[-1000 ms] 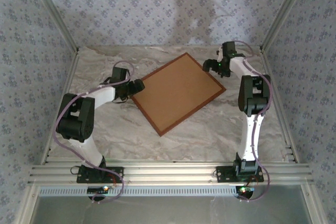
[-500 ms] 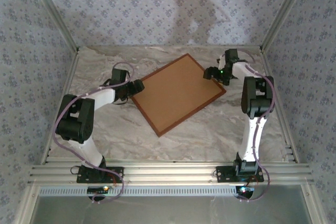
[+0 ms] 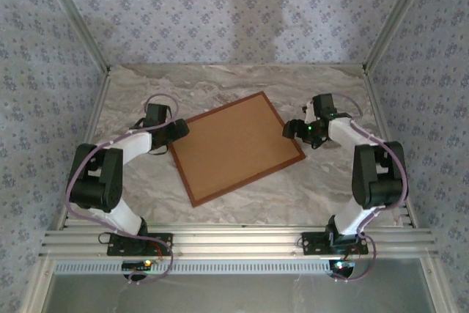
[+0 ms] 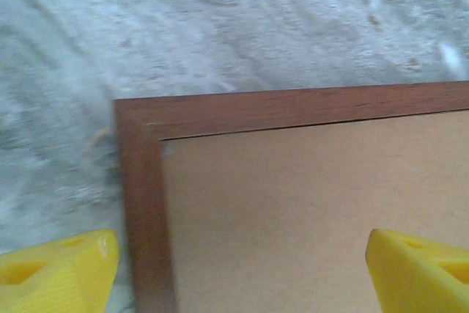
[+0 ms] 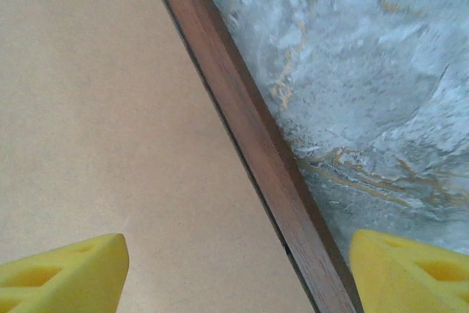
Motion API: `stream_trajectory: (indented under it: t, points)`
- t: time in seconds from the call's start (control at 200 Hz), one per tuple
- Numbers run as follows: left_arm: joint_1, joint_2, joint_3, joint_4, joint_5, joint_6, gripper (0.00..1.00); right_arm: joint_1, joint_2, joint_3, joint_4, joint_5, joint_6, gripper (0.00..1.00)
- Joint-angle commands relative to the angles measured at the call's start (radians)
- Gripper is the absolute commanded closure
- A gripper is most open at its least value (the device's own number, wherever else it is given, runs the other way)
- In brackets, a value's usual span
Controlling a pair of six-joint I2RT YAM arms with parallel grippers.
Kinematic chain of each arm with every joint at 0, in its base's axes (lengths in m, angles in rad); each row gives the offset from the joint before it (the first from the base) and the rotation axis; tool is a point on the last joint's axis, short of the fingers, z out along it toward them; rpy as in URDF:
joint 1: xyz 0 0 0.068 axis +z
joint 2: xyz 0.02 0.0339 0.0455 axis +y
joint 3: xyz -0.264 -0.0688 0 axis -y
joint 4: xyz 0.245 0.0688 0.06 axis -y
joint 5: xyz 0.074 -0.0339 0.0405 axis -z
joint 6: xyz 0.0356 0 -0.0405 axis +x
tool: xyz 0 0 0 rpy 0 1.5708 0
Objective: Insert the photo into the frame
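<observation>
Since a second back the frame [image 3: 249, 180] had swung flatter and slid toward the near edge of the table [image 3: 220, 82]; both arms had pulled in along with it

Top view: frame lay flat mid-table, brown backing board [image 3: 234, 148] facing up, still skewed to the table edges. Left fingers [image 3: 180, 127] sat at its left corner and right fingers [image 3: 290, 130] at its right side. One arm on each end, so I read this as nudging it square between them, not a lift

Left wrist: fingers [image 4: 58, 269] spread wide, gripping nothing, straddling the frame [image 4: 293, 108] corner. One tip was over the table, the other over the backing board [image 4: 308, 210]

Right wrist: fingers [image 5: 66, 269] also apart and empty, the frame [image 5: 256, 152] rail running between them, with backing board on one side and table [image 5: 366, 71] on the other. Backing board covered the opening, so couldn't tell what was under it
</observation>
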Motion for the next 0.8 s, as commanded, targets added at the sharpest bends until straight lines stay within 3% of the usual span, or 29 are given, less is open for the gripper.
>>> stream_trajectory:
  t: [0.0,0.17,0.425,0.795]
  points:
    - [0.018,-0.047,-0.015,-0.064,-0.103,0.053,0.12,0.045,-0.022,0.032,0.085,0.138,-0.061,0.19]
    - [0.054,-0.038,-0.018,-0.082,-0.077,0.036,0.12,0.106,0.149,0.243,0.061,0.114,-0.117,0.18]
    - [0.06,0.046,0.014,-0.031,0.107,-0.024,0.13,0.13,0.406,0.549,-0.009,0.054,-0.149,0.21]
    - [0.055,0.114,0.029,0.036,0.214,-0.06,0.16,0.14,0.628,0.79,-0.133,-0.03,-0.166,0.25]
